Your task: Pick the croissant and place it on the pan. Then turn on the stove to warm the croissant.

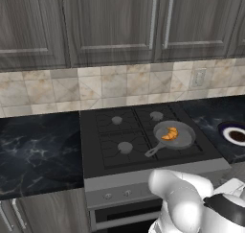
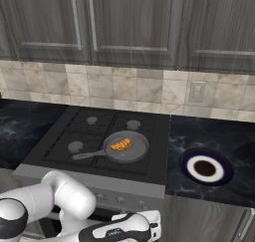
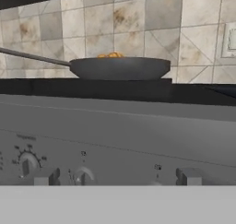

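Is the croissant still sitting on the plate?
No, the croissant lies in the pan on the stove; the plate holds nothing.

No legible text anywhere. Stove (image 3: 115, 140) front panel, hand view: small dark markings printed above each knob (image 3: 26, 164), too blurred to tell as letters, numbers or symbols; short tick marks ring the left knob like a dial scale, none readable. A faint line of print sits above that left knob, smeared past reading. Right base view: a pale marking on the dark band of the robot's arm (image 2: 112, 232), possibly lettering, too small to make out. Cabinets (image 1: 115, 23), tile backsplash (image 1: 95, 86), wall outlet (image 2: 196, 91) and plate (image 2: 205, 167) carry no labels, brands or signs that I can see.
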Robot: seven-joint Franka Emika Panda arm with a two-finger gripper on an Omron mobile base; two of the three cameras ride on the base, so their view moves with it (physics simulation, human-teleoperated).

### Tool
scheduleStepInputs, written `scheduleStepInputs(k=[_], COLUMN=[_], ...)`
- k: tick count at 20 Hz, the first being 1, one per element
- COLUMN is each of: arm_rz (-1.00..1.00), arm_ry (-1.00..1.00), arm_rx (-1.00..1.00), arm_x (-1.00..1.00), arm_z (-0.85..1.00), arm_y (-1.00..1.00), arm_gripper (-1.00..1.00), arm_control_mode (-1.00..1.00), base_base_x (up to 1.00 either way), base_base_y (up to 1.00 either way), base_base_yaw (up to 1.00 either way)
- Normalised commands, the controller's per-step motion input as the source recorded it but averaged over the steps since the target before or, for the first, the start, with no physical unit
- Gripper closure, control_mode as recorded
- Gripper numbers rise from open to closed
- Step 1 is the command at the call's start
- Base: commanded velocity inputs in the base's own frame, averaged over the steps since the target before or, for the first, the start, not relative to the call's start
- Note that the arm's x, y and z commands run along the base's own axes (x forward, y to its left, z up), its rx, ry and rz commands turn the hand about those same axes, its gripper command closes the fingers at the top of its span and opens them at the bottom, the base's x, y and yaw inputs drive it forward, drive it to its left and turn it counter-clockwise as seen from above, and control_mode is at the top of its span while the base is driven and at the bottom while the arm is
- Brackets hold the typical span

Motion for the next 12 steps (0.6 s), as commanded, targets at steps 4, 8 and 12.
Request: scheduleStepInputs(k=[4,8,12], arm_rz=[-0.03,-0.06,-0.08], arm_ry=[0.0,0.0,0.0], arm_rx=[0.06,0.04,0.02], arm_x=[0.18,0.01,0.0], arm_z=[-0.07,-0.14,-0.14], arm_y=[-0.03,-0.12,-0.09], arm_gripper=[-1.0,-1.0,-1.0], arm_control_mode=[-1.0,-1.0,-1.0], base_base_x=[0.0,0.0,0.0], base_base_y=[0.0,0.0,0.0], base_base_yaw=[0.0,0.0,0.0])
